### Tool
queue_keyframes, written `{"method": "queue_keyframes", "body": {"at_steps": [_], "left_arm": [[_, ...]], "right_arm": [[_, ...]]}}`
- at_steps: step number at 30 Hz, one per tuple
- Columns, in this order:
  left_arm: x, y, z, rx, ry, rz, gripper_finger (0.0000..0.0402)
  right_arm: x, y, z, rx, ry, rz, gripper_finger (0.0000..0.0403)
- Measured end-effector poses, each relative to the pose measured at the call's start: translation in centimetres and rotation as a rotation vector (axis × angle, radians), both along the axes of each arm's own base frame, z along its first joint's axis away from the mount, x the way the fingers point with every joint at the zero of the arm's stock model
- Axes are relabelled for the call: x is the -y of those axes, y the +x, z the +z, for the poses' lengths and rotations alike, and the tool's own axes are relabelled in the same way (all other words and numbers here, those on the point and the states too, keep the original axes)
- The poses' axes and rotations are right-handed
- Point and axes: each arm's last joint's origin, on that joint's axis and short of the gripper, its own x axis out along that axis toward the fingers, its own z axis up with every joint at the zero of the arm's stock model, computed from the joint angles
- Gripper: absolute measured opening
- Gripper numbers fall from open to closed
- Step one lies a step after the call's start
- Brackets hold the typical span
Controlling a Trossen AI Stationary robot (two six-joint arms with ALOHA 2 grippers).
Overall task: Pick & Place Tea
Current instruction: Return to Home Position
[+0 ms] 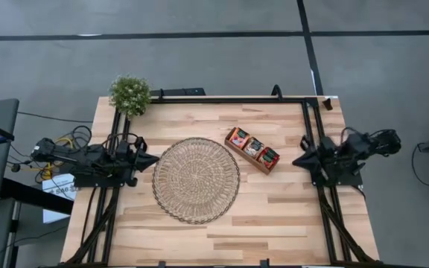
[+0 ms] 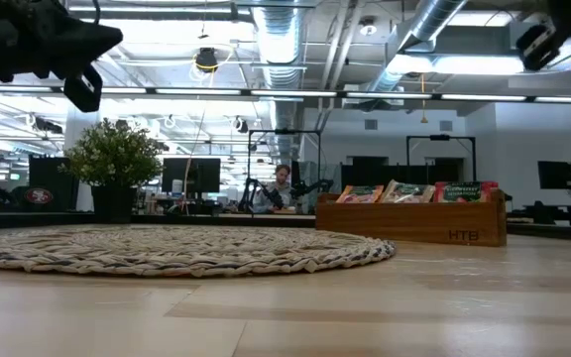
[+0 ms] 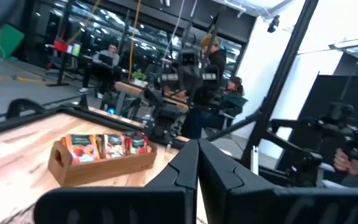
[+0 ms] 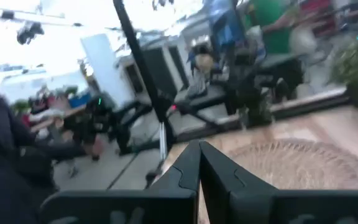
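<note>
Tea [image 1: 252, 147] in tray [image 1: 243, 155]; both claws [image 1: 153, 160] [image 1: 296, 159] closed, tucked table-side.

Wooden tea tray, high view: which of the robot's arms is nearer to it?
Right. The right arm sits just past one end of the wooden tray, a short gap away; the left arm waits across the wicker mat from it.
</note>
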Motion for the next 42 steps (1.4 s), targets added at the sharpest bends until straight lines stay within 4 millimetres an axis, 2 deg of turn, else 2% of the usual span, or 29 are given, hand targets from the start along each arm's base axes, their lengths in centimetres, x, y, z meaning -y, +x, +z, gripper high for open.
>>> {"method": "queue_keyframes", "body": {"at_steps": [6, 13, 18, 24, 32, 42], "left_arm": [[-0.5, 0.0, 0.0, 0.002, 0.022, 0.077, 0.0000], [-1.4, 0.1, -0.1, 0.000, 0.032, 0.080, 0.0000], [-1.9, 0.1, -0.3, -0.018, 0.023, 0.052, 0.0000], [-2.0, 0.0, 0.1, 0.022, 0.060, 0.072, 0.0000], [-2.0, -0.2, 0.0, 0.017, 0.064, 0.078, 0.0000], [-2.1, -0.2, -0.1, 0.006, 0.071, 0.107, 0.0000]], "right_arm": [[0.0, 0.7, -2.0, -0.002, 0.019, -0.006, 0.0000], [0.6, 0.9, -2.2, -0.011, -0.034, 0.034, 0.0000], [0.7, 0.8, -2.2, -0.001, -0.070, 0.151, 0.0000], [0.8, 1.1, -2.4, 0.049, -0.128, 0.121, 0.0000], [0.6, 2.6, -6.2, 0.152, -0.107, 0.160, 0.0000], [0.5, 2.5, -6.3, 0.159, -0.141, 0.256, 0.0000]]}}
